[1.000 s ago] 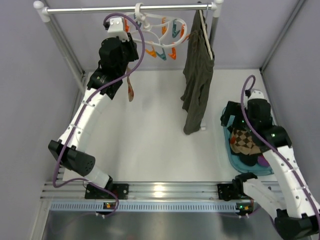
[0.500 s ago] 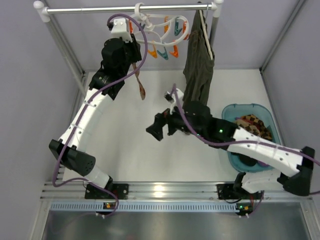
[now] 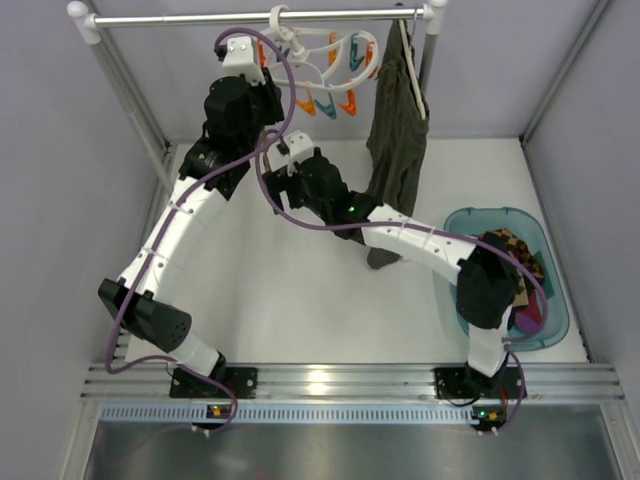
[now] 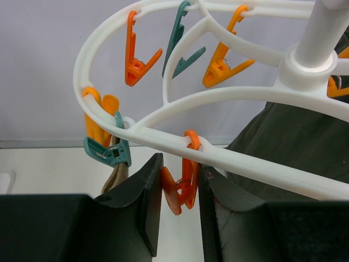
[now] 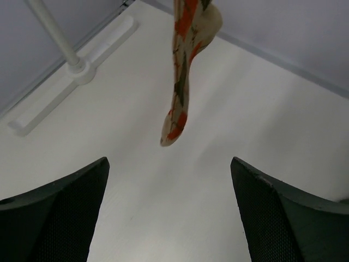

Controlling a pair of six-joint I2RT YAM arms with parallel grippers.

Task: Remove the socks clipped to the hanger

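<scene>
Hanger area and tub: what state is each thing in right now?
Hanger: hooked on the rail, other clips in view empty.
Argyle sock: hanging from a teal clip.
Left gripper: closed on an orange clip.
Right gripper: open, sock ahead, not between the fingers.
Tub: holds socks.
Olive garment: hanging from the rail.

Hanger (image 4: 308, 68) on rail (image 3: 180, 19), rear; garment (image 3: 395, 140) hung right of it; socks (image 3: 510, 248) in tub (image 3: 562, 318), front right.
</scene>
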